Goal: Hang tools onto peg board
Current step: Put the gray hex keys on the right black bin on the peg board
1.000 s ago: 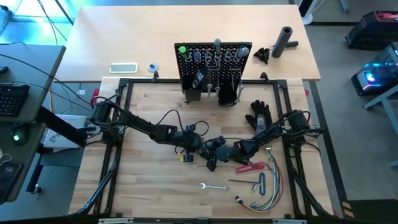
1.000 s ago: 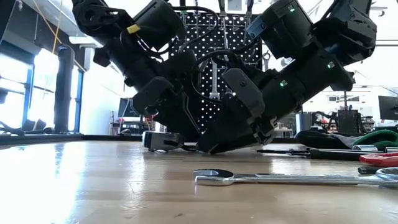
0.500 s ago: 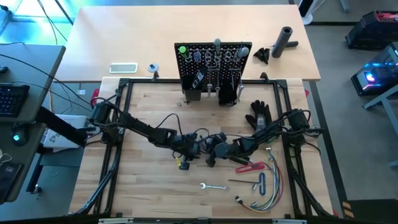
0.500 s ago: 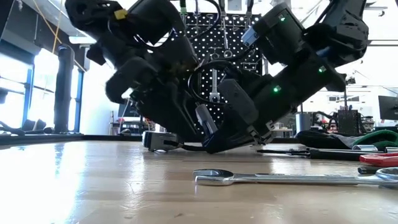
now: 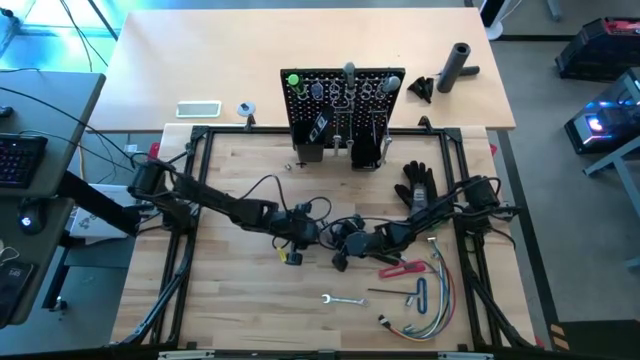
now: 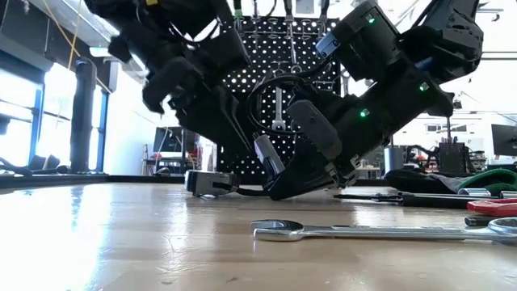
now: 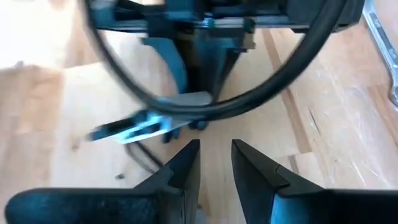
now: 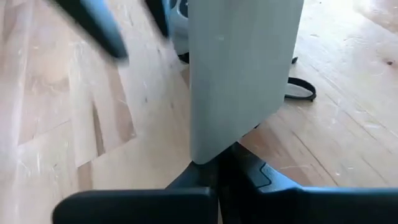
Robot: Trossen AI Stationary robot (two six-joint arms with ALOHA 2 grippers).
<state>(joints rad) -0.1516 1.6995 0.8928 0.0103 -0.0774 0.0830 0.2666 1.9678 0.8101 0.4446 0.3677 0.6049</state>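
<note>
Two arms meet low over the middle of the table (image 5: 230, 300), near of the peg board (image 5: 340, 95) that stands upright at the far edge with several tools already on its hooks. The right end effector (image 8: 217, 158) is clamped tight on a flat grey tool (image 8: 242, 74), gripping it at one end so that the piece stands up past the fingers. The left end effector (image 7: 214, 155) sits just to its left, its fingers parted only narrowly with bare wood showing between them, so we judge it empty. The grey piece looks to us like stiff sheet metal: light and rigid, but smooth-faced, so it could slip or swivel in a pinch. A hold across the flat faces near one end seems best, leaving the other end free for a hook. More tools lie on the near right: a silver wrench (image 5: 340, 299) and a red-handled tool (image 5: 400, 268), both well apart from the board. The right wrist view shows the clamp on the grey piece most clearly; from above, the arms hide it. The low view adds that both end effectors are close to the table, which the high view cannot tell.
</note>
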